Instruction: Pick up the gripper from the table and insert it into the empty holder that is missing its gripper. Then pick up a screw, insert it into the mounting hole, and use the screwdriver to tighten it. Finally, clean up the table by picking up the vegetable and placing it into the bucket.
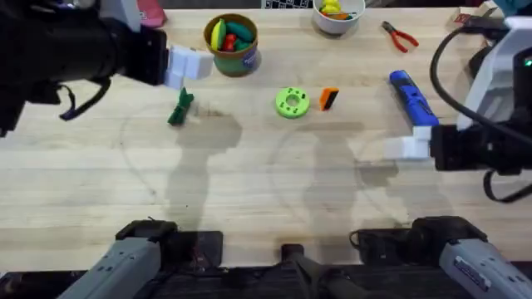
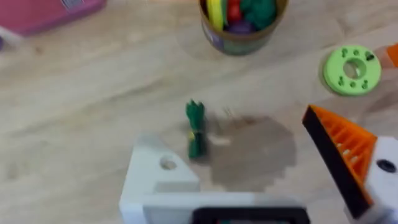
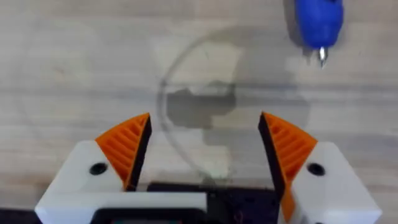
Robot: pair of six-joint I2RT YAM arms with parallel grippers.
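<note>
So basically nothing on the list is ticked off yet, as far as I can see. The little orange gripper (image 1: 329, 98) is lying loose on the bench, toward the far edge and about mid-width, right beside a bright green disc (image 1: 292, 102) with holes in it. The left pincer (image 2: 255, 165) hovers over the left half of the bench with its jaws spread wide, holding nothing, and it's the one with the problem: one tip is a bare white holder (image 2: 159, 179) with an open mounting hole, while the other carries its orange ribbed wedge (image 2: 342, 152). The right pincer (image 3: 205, 146) hangs near the right edge, also wide open and empty, both orange pads in place. The blue screwdriver (image 1: 411, 98) lies untouched on the bench just beyond it, toward the far right. I honestly can't pick out a screw anywhere, too small to tell. The dark green vegetable (image 1: 180, 108) sits on the bench under the left arm, near the bucket (image 1: 232, 45) but well outside it; that bucket, at the far edge, already has some colourful toy food in it. So my read: fitting the gripper, the screw, the tightening and the cleanup are all still to do.
</note>
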